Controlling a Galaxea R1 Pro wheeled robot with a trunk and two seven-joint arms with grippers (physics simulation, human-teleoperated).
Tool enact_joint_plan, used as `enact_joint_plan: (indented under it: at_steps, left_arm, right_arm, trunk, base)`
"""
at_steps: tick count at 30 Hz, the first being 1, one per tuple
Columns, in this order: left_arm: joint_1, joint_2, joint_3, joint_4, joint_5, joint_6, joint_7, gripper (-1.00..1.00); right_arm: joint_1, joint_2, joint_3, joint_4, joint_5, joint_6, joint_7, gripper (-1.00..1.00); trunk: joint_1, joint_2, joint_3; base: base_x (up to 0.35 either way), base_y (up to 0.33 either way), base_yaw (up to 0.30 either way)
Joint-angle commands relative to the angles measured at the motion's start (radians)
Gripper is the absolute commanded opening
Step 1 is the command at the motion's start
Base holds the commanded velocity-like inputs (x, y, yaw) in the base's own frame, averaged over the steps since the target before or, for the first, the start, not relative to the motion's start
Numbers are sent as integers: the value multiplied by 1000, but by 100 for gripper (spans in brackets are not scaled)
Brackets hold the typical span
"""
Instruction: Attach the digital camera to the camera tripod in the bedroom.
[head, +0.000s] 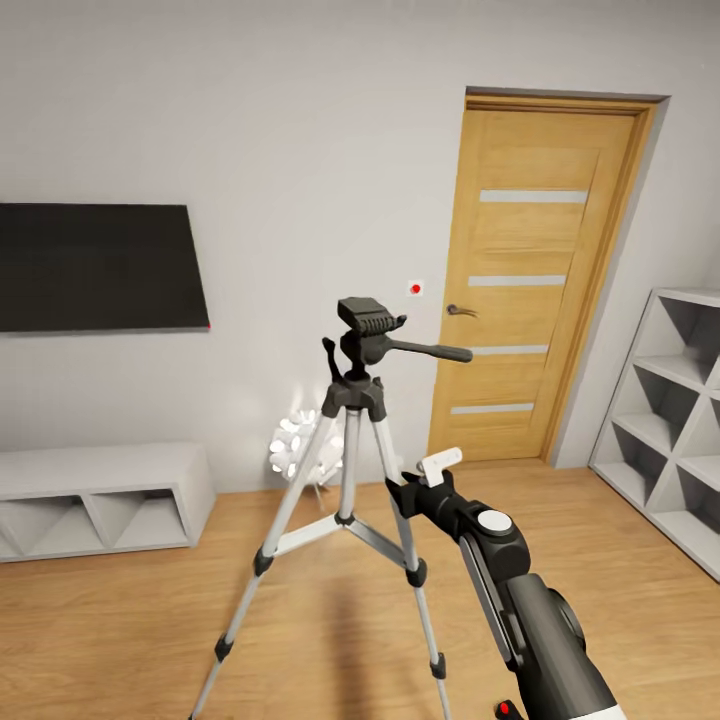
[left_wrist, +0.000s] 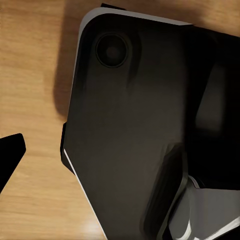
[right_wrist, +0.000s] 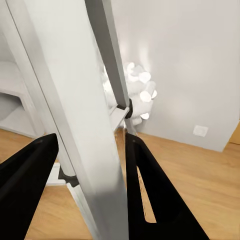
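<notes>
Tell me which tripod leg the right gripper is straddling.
The leg on the door side: the right gripper reaches it, its fingers on either side in the right wrist view. The other two legs stand clear of it.

Head view bright and even for me, soft ambient light, no hard shadows. I see faint blurred shadow of camera tripod (head: 347, 470) on wood floor (head: 330, 620). Spiky lamp (head: 292, 446) glows white behind legs, blown out at bulbs. Right wrist view: near tripod leg (right_wrist: 80, 115) huge, soft, slightly out of focus; lamp glare washes wall (right_wrist: 190, 65). Left wrist view dim, dark robot body (left_wrist: 135, 135) casting soft shadow on floor; low detail in blacks.
</notes>
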Motion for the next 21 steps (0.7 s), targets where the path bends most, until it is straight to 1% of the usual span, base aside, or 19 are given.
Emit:
enact_joint_plan:
  at_steps: [1,6,17,20,21]
  left_arm:
    - [1,0,0,-2,6,-1,0,100]
    - [1,0,0,-2,6,-1,0,100]
    - [1,0,0,-2,6,-1,0,100]
    - [1,0,0,-2,6,-1,0,100]
    - [1,-1,0,-2,6,-1,0,100]
  right_arm:
    - [-1,1,-1,-2,9,3,12,-100]
    - [-1,0,-1,-1,9,2,27,-100]
    - [0,-6,1,-1,11,2,32,-100]
    - [1,-7,1,0,20,2,32,-100]
    - [1,-7,1,0,29,2,32,-100]
  trunk:
    - [0,-1,-1]
    - [0,-1,-1]
    - [0,-1,-1]
    - [0,-1,-1]
    - [0,-1,-1]
  base:
    - [0,0,0]
    - [0,0,0]
    - [0,0,0]
    - [0,0,0]
    - [23,0,0]
